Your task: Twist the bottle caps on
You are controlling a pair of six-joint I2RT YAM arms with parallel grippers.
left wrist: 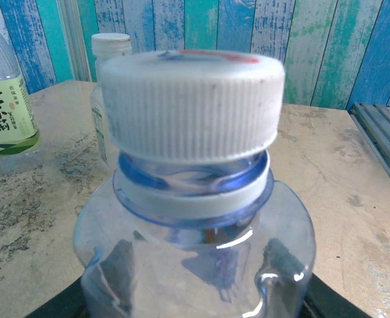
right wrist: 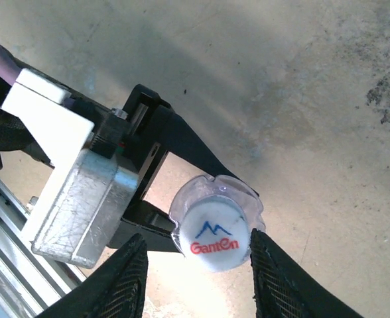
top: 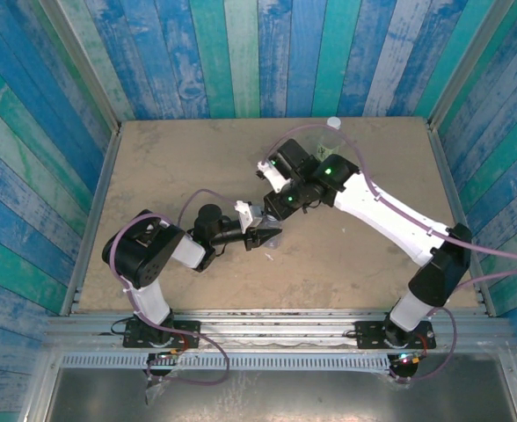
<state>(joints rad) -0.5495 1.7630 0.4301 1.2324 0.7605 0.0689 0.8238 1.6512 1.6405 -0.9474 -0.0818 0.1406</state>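
Observation:
The blue-tinted bottle (left wrist: 195,258) stands upright, and my left gripper (left wrist: 195,303) is shut on its body, dark fingers (left wrist: 65,306) showing at the bottom corners. The white cap with the red-blue mark (right wrist: 213,238) sits on its neck, with blue thread showing between the cap (left wrist: 192,106) and the neck ring. From above, my right gripper (right wrist: 196,237) is open around that cap; its right pad (right wrist: 274,281) is at the cap's edge and a gap is left on the other side. In the top view both grippers meet mid-table, left (top: 267,236) and right (top: 280,207).
The green-label bottle (left wrist: 2,99) stands at the left, its top out of frame. Behind the held one stands a plain clear bottle with a white cap (left wrist: 110,45). Blue plank walls (top: 241,53) close in the table.

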